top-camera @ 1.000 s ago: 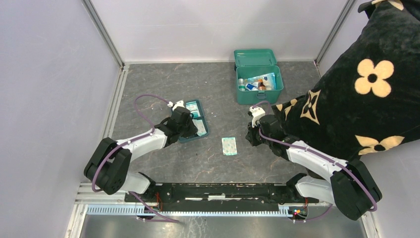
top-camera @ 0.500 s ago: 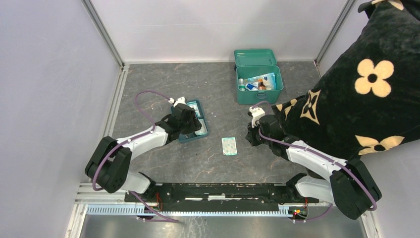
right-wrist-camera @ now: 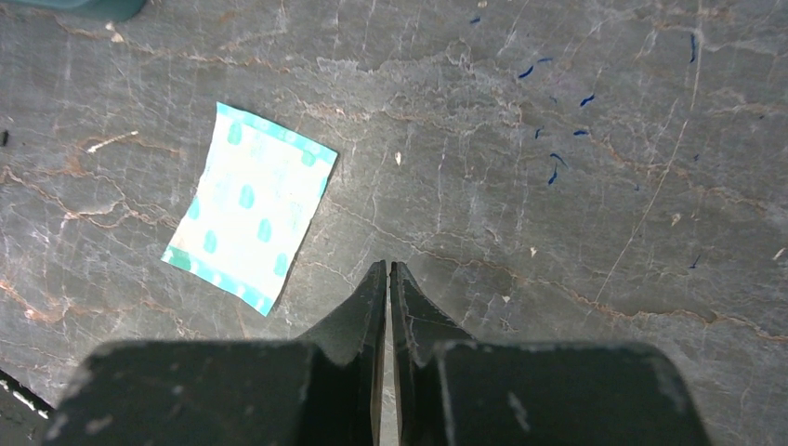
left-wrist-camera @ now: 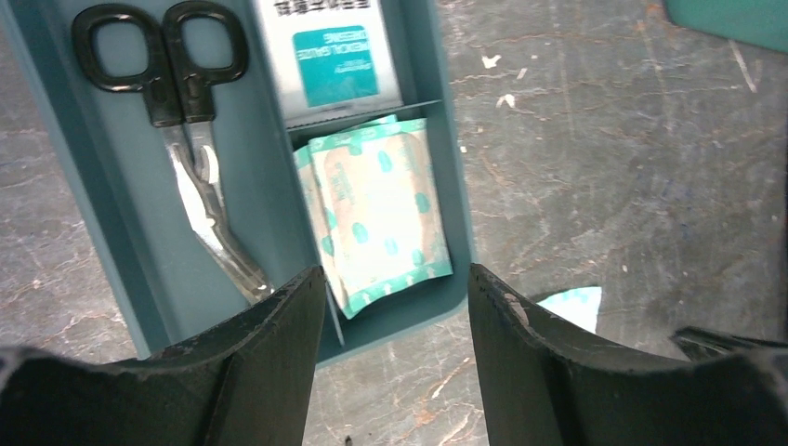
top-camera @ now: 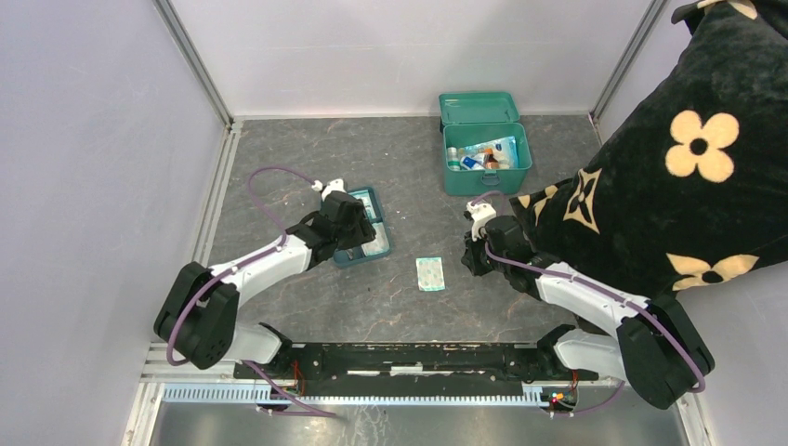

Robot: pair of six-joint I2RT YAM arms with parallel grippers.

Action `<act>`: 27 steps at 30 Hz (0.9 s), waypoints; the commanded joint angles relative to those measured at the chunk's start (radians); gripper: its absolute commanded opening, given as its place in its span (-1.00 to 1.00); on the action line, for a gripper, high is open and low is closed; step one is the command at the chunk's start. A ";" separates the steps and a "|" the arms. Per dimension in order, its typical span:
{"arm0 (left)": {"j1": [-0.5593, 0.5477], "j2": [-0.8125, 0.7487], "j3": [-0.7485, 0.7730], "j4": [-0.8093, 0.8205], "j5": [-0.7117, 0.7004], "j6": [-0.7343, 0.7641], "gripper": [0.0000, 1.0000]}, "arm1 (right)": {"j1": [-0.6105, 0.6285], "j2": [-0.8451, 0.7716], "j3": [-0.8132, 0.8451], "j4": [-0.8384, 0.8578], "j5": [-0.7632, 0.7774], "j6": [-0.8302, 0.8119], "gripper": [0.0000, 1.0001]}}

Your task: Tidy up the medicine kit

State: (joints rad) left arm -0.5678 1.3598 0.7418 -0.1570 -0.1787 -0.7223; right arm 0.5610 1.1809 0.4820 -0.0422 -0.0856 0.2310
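Teal medicine kit [top-camera: 486, 156], lid thrown back and packets inside, stands on the desk [top-camera: 307, 153] well beyond and to the right of the shallow tray [left-wrist-camera: 111, 242]. Left pincer [left-wrist-camera: 395, 279] hovers spread and empty over the tray's near end, above the spotted sachets [left-wrist-camera: 381, 218], with scissors [left-wrist-camera: 186, 139] in the long compartment alongside. Right pincer [right-wrist-camera: 388, 269] is pressed together on nothing, well right of the tray, one loose sachet [right-wrist-camera: 249, 206] lying between it and the tray.
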 commanded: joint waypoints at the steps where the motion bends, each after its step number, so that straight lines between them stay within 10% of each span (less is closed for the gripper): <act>1: -0.058 -0.048 0.051 0.031 0.060 0.077 0.28 | 0.002 0.045 0.032 -0.001 -0.051 0.022 -0.81; 8: -0.254 0.035 0.049 0.119 0.093 0.054 0.25 | 0.019 0.119 0.016 0.085 -0.148 0.098 -0.87; 27: -0.310 0.318 -0.024 0.346 0.203 -0.031 0.16 | 0.077 0.202 0.024 0.119 -0.147 0.115 -0.90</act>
State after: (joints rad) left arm -0.8631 1.6295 0.7399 0.1303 0.0017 -0.7074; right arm 0.6308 1.3617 0.4828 0.0502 -0.2436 0.3393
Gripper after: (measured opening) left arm 0.595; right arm 0.052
